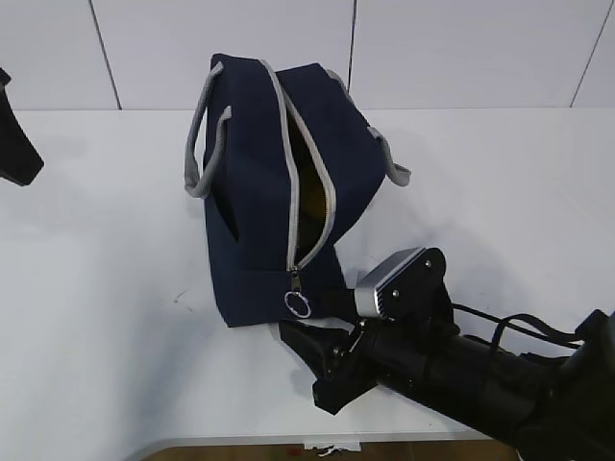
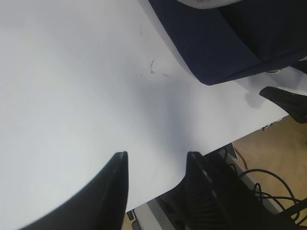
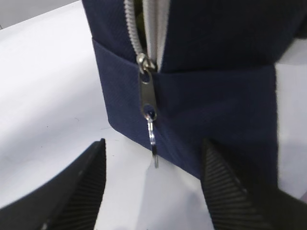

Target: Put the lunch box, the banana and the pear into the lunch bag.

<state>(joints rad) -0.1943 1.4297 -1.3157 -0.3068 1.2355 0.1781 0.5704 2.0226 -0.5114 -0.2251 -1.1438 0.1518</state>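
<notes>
Lunch bag (image 1: 259, 202) sitting on the white tabletop (image 1: 96, 288), zipper partly undone, zipper pull (image 3: 147, 98) with its ring (image 1: 299, 304) dangling at the near end. Right claw (image 3: 153, 191) parked just in front of that pull, fingers spread wide, pinching nothing, pull hanging between and a bit beyond the 2 fingertips. Left claw (image 2: 156, 165) well off to the side over bare tabletop, also spread and empty, bag corner only at the top of its view. Something yellowish barely visible through the zipper gap, too dark to tell what. Inside mostly hidden.
</notes>
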